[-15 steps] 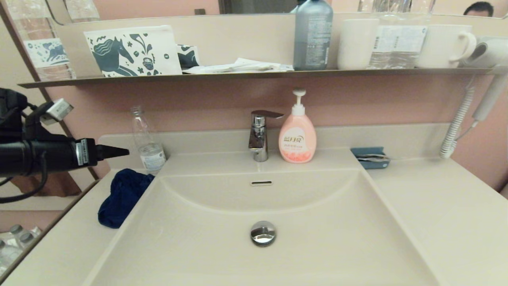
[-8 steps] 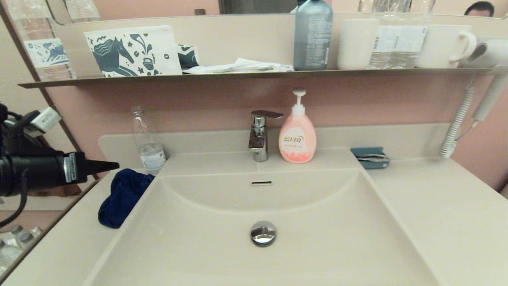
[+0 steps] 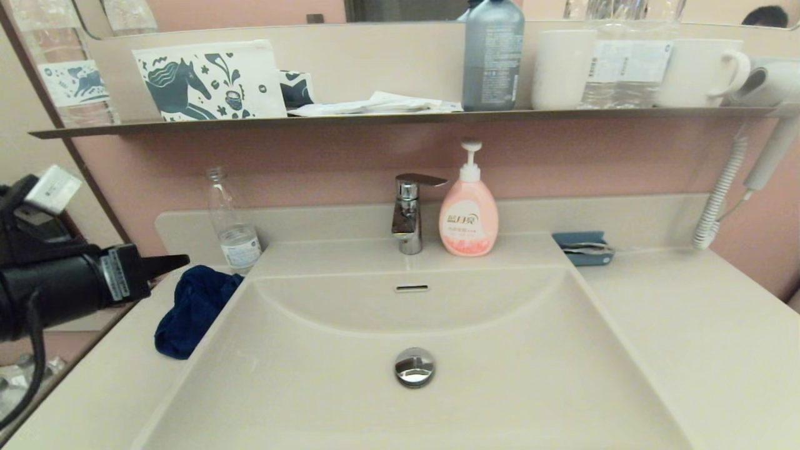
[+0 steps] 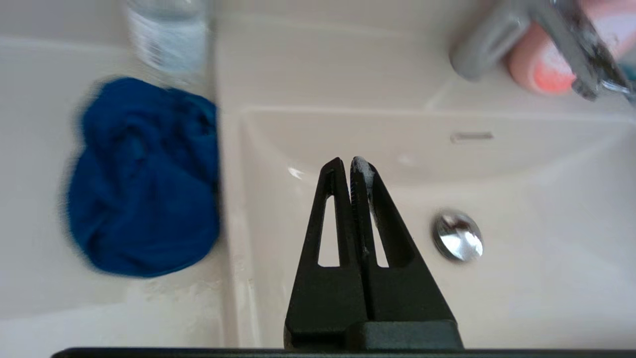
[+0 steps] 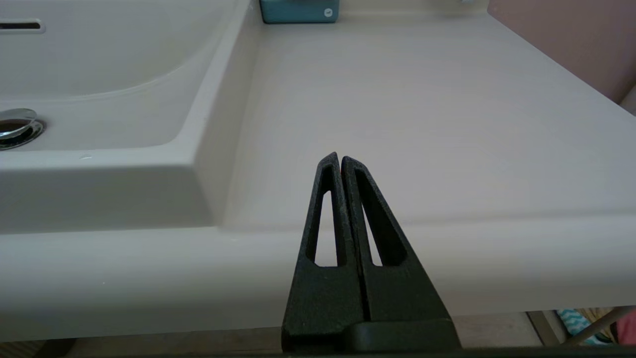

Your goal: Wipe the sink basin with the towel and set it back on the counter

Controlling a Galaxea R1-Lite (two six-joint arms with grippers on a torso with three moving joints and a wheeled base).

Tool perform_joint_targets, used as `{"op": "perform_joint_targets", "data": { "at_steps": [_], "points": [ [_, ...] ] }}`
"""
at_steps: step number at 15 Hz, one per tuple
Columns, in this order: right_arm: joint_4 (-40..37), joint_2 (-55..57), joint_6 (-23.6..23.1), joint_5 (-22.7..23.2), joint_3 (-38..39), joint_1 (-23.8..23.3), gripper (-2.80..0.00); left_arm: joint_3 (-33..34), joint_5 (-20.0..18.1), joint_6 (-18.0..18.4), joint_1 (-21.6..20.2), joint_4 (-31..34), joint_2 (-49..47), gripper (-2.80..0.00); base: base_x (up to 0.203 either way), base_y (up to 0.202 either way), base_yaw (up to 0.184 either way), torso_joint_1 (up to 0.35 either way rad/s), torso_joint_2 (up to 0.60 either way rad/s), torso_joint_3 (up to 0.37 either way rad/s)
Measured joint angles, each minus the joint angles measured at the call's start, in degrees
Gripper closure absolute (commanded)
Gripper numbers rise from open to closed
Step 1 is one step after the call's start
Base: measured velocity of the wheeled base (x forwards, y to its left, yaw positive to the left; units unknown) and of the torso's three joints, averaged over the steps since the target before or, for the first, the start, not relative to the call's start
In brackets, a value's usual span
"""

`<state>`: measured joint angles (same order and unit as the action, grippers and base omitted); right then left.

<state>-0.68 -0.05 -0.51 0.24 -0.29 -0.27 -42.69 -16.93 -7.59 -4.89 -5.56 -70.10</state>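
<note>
The left gripper (image 3: 178, 261) is clenched on nothing, its fingers pressed together in the air over the left counter (image 3: 112, 387), apart from the towel (image 3: 195, 309). The blue towel lies crumpled on that counter, just beside the basin (image 3: 500, 375) rim and near a clear bottle (image 3: 232, 219). The basin looks dry and free of cloth. Whether it has been wiped I cannot tell; if not, grasping, wiping and returning all remain. The right gripper (image 5: 340, 161), also clenched and empty, is parked off the counter's front right edge.
</note>
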Motion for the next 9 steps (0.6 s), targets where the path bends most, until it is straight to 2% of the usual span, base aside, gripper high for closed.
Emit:
{"op": "perform_joint_targets", "data": {
  "at_steps": [4, 6, 9],
  "points": [
    [0.0, 0.0, 0.0, 0.0, 0.0, 0.0, 0.0, 5.0, 6.7, -0.3, 2.5, 0.8, 13.0, 0.0, 0.0, 0.0, 0.0, 0.0, 0.0, 0.0],
    [0.0, 0.0, 0.0, 0.0, 0.0, 0.0, 0.0, 6.4, 7.9, -0.3, 2.8, 4.7, 20.8, 0.0, 0.0, 0.0, 0.0, 0.0, 0.0, 0.0],
    [0.0, 0.0, 0.0, 0.0, 0.0, 0.0, 0.0, 8.8, 7.8, -0.3, 3.0, 12.9, 32.9, 0.0, 0.0, 0.0, 0.0, 0.0, 0.0, 0.0]
  ]
}}
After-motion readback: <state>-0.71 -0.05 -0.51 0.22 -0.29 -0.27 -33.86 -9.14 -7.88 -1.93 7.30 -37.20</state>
